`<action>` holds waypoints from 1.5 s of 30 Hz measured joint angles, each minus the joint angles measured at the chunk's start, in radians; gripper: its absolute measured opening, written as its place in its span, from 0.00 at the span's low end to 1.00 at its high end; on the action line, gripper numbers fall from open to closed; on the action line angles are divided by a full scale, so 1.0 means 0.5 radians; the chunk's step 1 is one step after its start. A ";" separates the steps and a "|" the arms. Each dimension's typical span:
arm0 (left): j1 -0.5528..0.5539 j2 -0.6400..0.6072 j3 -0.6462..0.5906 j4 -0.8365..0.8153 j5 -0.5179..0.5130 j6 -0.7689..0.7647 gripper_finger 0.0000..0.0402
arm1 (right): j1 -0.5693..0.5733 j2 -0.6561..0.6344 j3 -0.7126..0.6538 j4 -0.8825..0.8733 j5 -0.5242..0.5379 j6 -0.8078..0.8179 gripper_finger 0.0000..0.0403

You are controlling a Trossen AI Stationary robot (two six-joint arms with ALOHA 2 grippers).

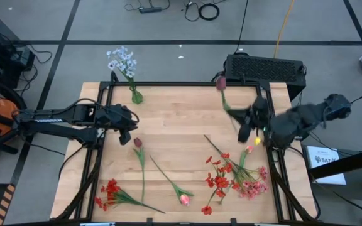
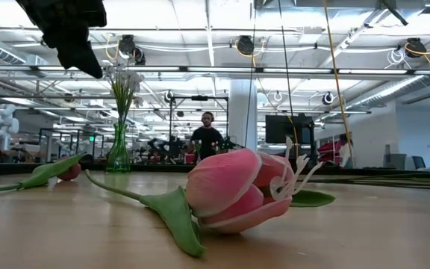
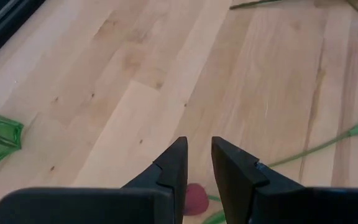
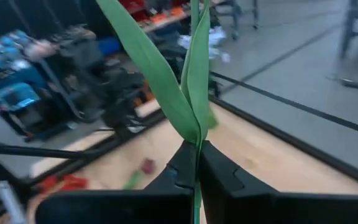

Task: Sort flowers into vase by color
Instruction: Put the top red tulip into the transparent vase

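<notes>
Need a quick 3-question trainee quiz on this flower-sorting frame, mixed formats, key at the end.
1. True or false: the right gripper is shut on the stem of a tulip lifted off the table.
2. What already stands in the green vase? A) white sprig B) red cluster C) nothing
3. Fill in: the left gripper hovers with fingers apart above a dark red ____ bud.

Key: 1 true. 2 A, the white sprig. 3 tulip; the dark red tulip lies on the table.
</notes>
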 joint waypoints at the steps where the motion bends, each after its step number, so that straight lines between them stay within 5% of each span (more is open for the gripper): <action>1: 0.000 0.000 0.000 0.017 0.000 -0.001 0.20 | 0.086 0.001 -0.067 0.118 0.060 -0.010 0.00; 8: -0.001 -0.001 0.000 0.080 0.000 -0.002 0.20 | 0.548 0.013 -0.419 0.796 0.542 -0.115 0.00; 23: -0.082 0.000 0.000 0.079 0.056 -0.105 0.20 | 1.295 0.305 -0.517 1.125 1.363 0.080 0.00; 31: -0.094 0.000 0.000 0.080 0.056 -0.106 0.20 | 1.320 0.597 -0.517 1.269 1.386 0.327 0.00; 39: -0.094 0.000 0.000 0.082 0.053 -0.107 0.20 | 1.323 0.642 -0.516 1.755 1.363 -0.224 0.00; 45: -0.094 0.000 0.000 0.083 0.053 -0.107 0.20 | 1.296 0.641 -0.515 2.010 1.094 -0.627 0.00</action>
